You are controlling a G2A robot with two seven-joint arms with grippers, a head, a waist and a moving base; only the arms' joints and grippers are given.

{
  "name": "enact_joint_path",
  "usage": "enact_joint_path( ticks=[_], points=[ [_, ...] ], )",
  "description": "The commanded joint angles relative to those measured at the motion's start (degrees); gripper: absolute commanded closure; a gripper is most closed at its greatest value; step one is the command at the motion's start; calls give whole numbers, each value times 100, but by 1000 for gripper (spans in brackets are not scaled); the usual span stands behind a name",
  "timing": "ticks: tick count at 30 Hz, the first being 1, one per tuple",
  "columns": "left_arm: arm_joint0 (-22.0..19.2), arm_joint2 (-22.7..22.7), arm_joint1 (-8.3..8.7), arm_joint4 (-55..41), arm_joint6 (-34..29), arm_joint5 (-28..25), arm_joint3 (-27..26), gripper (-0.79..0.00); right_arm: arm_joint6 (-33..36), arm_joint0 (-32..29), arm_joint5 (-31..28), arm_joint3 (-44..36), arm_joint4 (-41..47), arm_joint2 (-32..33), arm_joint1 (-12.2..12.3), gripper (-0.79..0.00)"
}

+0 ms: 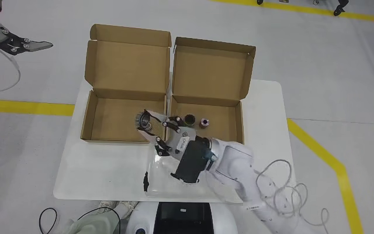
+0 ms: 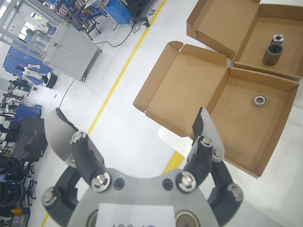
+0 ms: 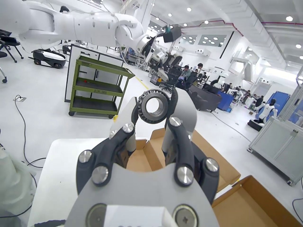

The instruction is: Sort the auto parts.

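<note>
My right gripper [image 1: 144, 121] is shut on a steel roller bearing [image 1: 142, 119], held high over the front of the left cardboard box [image 1: 114, 126]. In the right wrist view the bearing [image 3: 153, 118] sits upright between the two fingers [image 3: 182, 109]. A second bearing [image 2: 259, 100] lies flat on the left box's floor [image 2: 236, 128]. The right box [image 1: 225, 126] holds a dark sleeve [image 1: 190, 120] and a small collet [image 1: 204, 122]. My left gripper [image 1: 35, 44] hangs open and empty above the floor, off the table's far left corner.
Both boxes stand side by side on the white table [image 1: 266, 146], lids folded back away from me. A small dark item [image 1: 145, 182] lies near the table's front edge. Loose cables [image 1: 292, 199] trail by the right arm.
</note>
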Motion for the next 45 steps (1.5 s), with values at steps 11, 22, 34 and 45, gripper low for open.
enact_joint_path(
  ticks=[11,22,34,45],
  points=[
    [0,0,0,0,0,0,0,-785,1262,213,117,618,-85,159,-19,0],
    [0,0,0,0,0,0,0,-785,2247,1040,-156,1647,474,-279,-248,0],
    [0,0,0,0,0,0,0,-785,2920,2415,-439,3512,1431,-1231,-847,0],
    [0,0,0,0,0,0,0,-785,3129,3167,-397,5149,2005,-1883,-1495,0]
  ],
)
